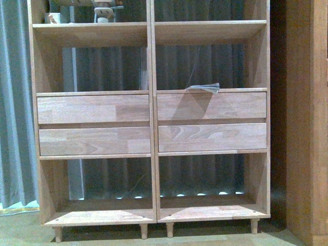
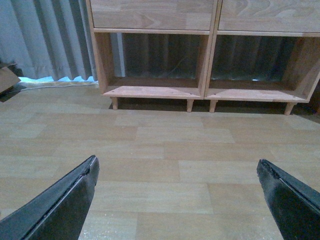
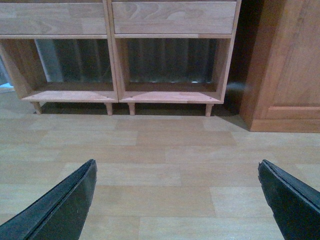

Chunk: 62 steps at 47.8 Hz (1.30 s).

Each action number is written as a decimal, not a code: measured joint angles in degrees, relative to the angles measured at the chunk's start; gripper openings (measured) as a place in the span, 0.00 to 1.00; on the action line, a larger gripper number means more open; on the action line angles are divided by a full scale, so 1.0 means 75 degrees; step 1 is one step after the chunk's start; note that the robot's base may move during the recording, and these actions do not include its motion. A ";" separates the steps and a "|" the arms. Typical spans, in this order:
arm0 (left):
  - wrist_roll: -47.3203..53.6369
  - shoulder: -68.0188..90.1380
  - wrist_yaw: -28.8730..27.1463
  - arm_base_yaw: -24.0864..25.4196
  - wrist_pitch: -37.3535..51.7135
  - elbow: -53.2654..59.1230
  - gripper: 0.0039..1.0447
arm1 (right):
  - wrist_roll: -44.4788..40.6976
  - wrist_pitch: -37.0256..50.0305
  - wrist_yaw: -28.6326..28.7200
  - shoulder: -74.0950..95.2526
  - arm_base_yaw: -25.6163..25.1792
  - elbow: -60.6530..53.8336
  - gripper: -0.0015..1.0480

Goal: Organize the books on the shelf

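The left gripper (image 2: 176, 162) and the right gripper (image 3: 176, 162) both gape empty, well apart from the shelf (image 1: 152, 154), so the sound move is probably to raise one level with the slim book (image 1: 203, 87) lying flat above the right-hand drawers (image 1: 211, 106) and pinch its overhanging edge squarely.

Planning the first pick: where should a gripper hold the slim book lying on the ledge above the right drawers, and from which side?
Probably its front edge, approached from the front. The book lies flat on the ledge, so only that edge, jutting slightly past the drawer front, seems to leave room for one finger above and one below.
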<state>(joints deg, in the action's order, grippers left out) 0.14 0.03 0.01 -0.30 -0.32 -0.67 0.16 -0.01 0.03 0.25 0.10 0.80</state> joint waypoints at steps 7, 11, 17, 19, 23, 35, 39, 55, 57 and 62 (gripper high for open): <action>0.0000 0.0000 0.0000 0.0000 0.0000 0.0000 0.93 | 0.0000 0.0000 0.0000 0.0000 0.0000 0.0000 0.93; -0.0003 0.0000 0.0000 0.0000 0.0000 0.0000 0.93 | 0.0000 0.0000 0.0000 0.0000 0.0000 0.0000 0.93; -0.0003 0.0000 -0.0003 0.0000 0.0000 0.0000 0.93 | 0.0000 0.0000 0.0003 0.0000 0.0003 0.0000 0.93; 0.0000 0.0000 0.0000 0.0000 0.0000 0.0000 0.93 | 0.0000 0.0000 0.0003 0.0003 0.0000 0.0000 0.93; -0.0003 0.0000 0.0000 0.0000 0.0000 0.0000 0.93 | 0.0000 0.0000 0.0000 0.0003 0.0000 0.0000 0.93; 0.0000 0.0000 0.0000 0.0000 0.0000 0.0000 0.93 | 0.0000 0.0000 0.0000 0.0000 0.0000 0.0000 0.93; -0.0003 0.0000 -0.0006 0.0000 0.0000 0.0000 0.93 | 0.0000 0.0000 0.0003 0.0000 0.0003 0.0000 0.93; 0.0000 0.0000 0.0000 0.0003 0.0000 0.0000 0.93 | 0.0000 0.0000 0.0000 0.0000 0.0000 0.0000 0.93; -0.0003 0.0000 0.0000 0.0000 0.0000 0.0000 0.93 | 0.0000 0.0000 0.0003 0.0000 0.0000 0.0000 0.93; -0.0003 0.0000 0.0000 0.0003 0.0000 0.0000 0.93 | 0.0000 0.0000 0.0003 0.0000 0.0000 0.0000 0.93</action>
<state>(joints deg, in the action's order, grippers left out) 0.12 0.03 0.01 -0.27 -0.32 -0.67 0.16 -0.01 0.05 0.25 0.10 0.80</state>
